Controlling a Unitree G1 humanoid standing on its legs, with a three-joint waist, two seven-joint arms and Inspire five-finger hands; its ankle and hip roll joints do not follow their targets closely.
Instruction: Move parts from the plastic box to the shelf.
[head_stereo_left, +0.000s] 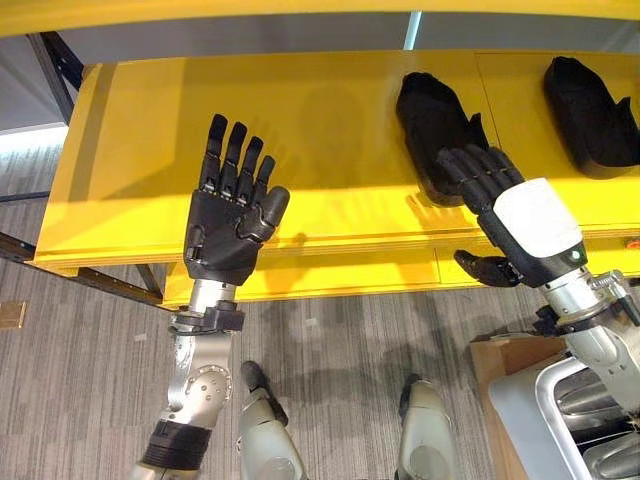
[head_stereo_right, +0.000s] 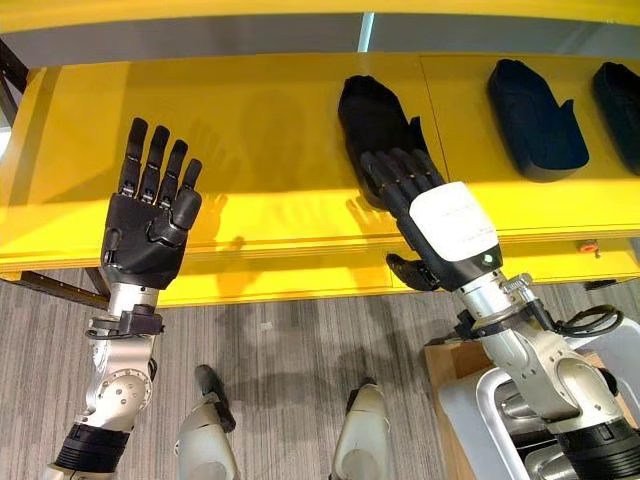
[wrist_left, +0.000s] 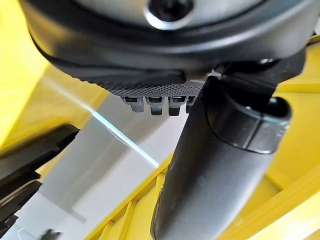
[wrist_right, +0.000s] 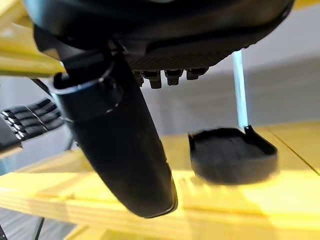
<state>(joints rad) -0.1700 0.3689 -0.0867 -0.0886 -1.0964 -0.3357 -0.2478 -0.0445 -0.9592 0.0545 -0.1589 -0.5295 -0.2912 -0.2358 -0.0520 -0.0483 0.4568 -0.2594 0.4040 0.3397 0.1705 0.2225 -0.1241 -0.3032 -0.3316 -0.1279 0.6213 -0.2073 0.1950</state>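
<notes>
A: Where's the part?

B: On the shelf (head_stereo_left: 330, 215), lying flat. The nearest black part (head_stereo_right: 375, 125) sits just past the right hand (head_stereo_right: 440, 225), straight ahead of its fingertips, which reach its near end.

A: Is the hand gripping it?

B: No. The right hand's fingers are straight and together, laid toward the part, with the thumb hanging apart below the shelf's front edge. Nothing is clamped. In the right wrist view the part (wrist_right: 232, 155) lies ahead of the hand with a gap of bare shelf between, so I'd call it set down and let go.

A: How does the part lie?

B: Its long axis runs away from the robot, roughly in line with the right hand's fingers, near end toward the hand and far end toward the back of the shelf.

A: And the left hand?

B: The left hand (head_stereo_left: 230, 215) is held up, palm open, fingers spread and straight, empty. It is well off to the left of that part, so the right hand is far the nearer.

A: Other parts?

B: Two more (head_stereo_right: 535, 115) lie further right of the right hand, lying the same way. The plastic box (head_stereo_left: 550, 420) is below the right arm.

A: Next?

B: Probably draw the right hand back toward the box for another.
</notes>
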